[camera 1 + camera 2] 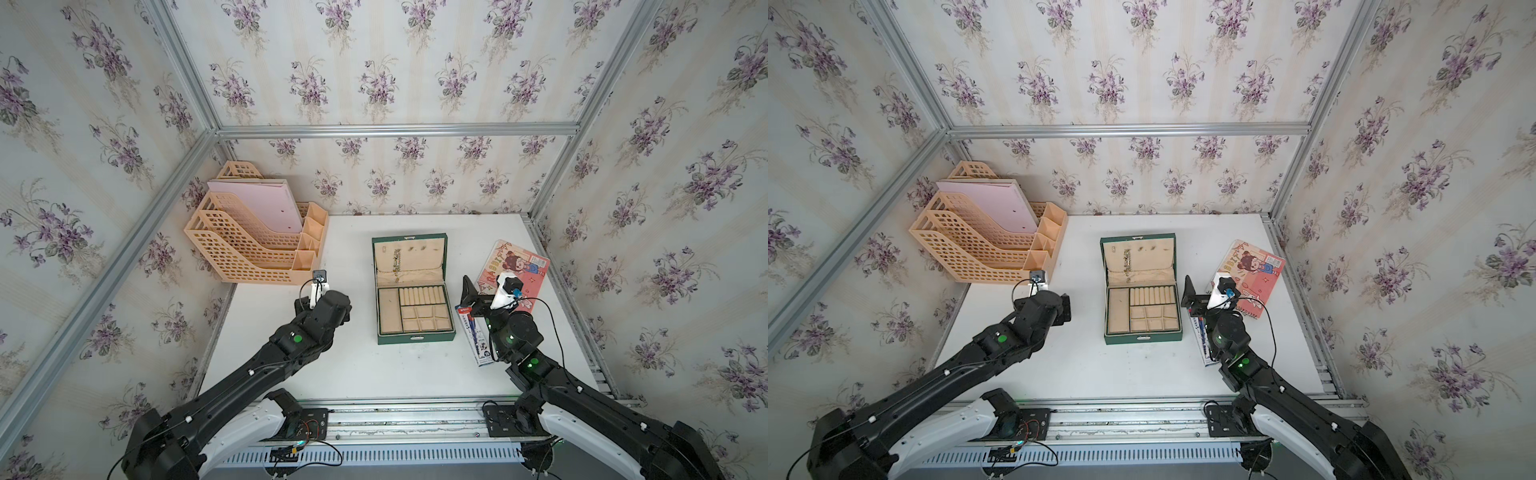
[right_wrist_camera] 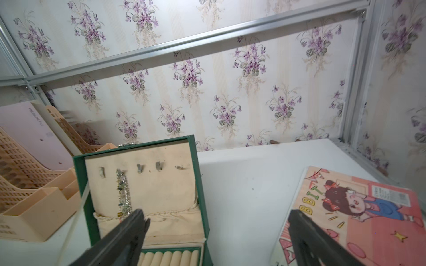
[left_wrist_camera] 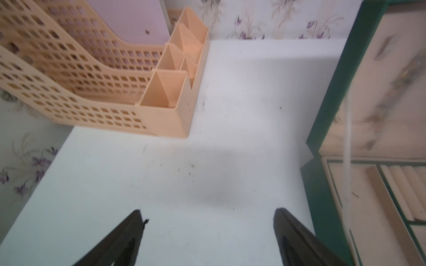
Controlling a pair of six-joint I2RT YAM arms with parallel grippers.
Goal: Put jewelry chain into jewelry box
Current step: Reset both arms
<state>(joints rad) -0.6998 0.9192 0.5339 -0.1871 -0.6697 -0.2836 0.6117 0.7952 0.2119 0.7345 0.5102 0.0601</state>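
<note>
Left gripper and right gripper, extended forward on either side of the jewelry box, both gape wide, empty.

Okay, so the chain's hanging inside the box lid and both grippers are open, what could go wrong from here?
1. The jewelry chain hangs from a hook in the raised lid of the jewelry box; a knock could shake it off the hook.
2. The open right gripper sits close beside the box, so a sideways move might clip the lid.
3. The left gripper, also open, is near the peach file organizer and could bump it.
</note>
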